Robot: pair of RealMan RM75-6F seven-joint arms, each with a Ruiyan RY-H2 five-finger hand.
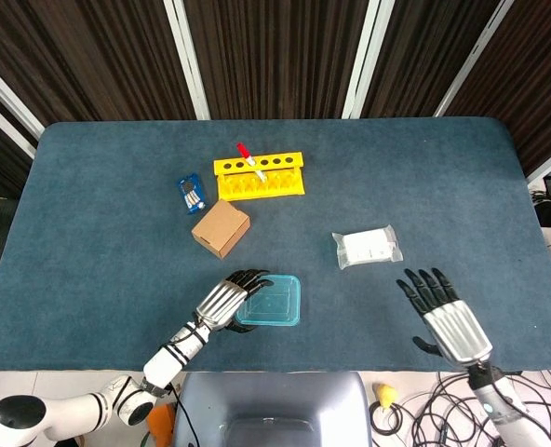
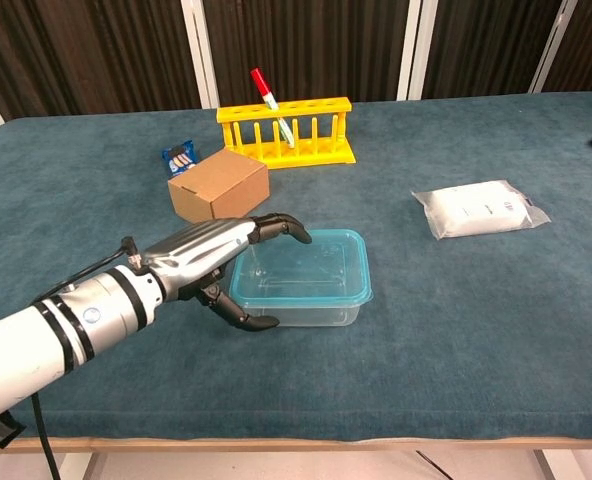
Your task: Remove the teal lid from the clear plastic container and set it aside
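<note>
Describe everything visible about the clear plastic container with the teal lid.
The clear plastic container is a shallow rounded rectangle, its see-through walls topped by a translucent teal lid that is on and looks flat. It sits upright on the blue table near the front edge, in front of the cardboard box. The left hand is at its left end, fingers over the lid's corner and thumb low beside the wall.

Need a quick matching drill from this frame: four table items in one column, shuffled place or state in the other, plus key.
Items:
1. teal lid
2. cardboard box
3. white packet
4. red-capped tube

Descriptions:
A. leaning in the yellow rack
B. lying alone on the right part of the table
C. on the clear container, left hand at its edge
D. between the rack and the container

Pairs: 1-C, 2-D, 3-B, 4-A
</note>
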